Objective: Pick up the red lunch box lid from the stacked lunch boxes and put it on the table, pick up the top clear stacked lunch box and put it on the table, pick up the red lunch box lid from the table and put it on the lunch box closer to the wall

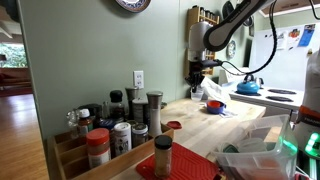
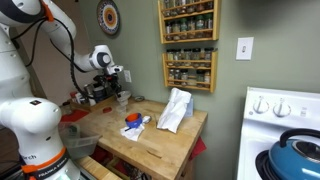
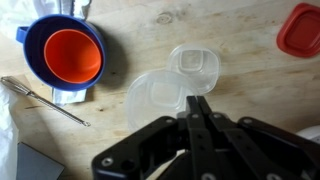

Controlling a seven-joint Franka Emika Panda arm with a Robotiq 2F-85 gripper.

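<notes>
- The upper clear lunch box (image 3: 152,98) fills the middle of the wrist view. It looks larger than its twin, so I judge it to be lifted off it. Its rim meets the pincer tips.
- The pincer (image 3: 197,103) is almost fully closed, its two fingers pressed together on what seems to be the thin wall of that box. The wall is too clear to make out for certain.
- The other clear lunch box (image 3: 195,65) sits on the pale wooden surface (image 3: 250,95) just beyond the tips, partly overlapped by the held box.
- The red lunch box lid (image 3: 300,30) lies flat on the surface, well apart from both boxes and cut off by the frame.
- On the opposite side stands a blue bowl (image 3: 35,35) holding an orange dish (image 3: 72,55), with a thin tool (image 3: 45,100) lying beside it.
- In an exterior view the pincer (image 2: 116,88) hangs over the surface's corner by the wall.
- The step in hand, as I judge it, is setting the held box down. Carry it sideways until it is clear of its twin, over bare wood away from the wall edge. Keep it level, lower it until the base rests, then release. Leave room from the lid and the bowl.
</notes>
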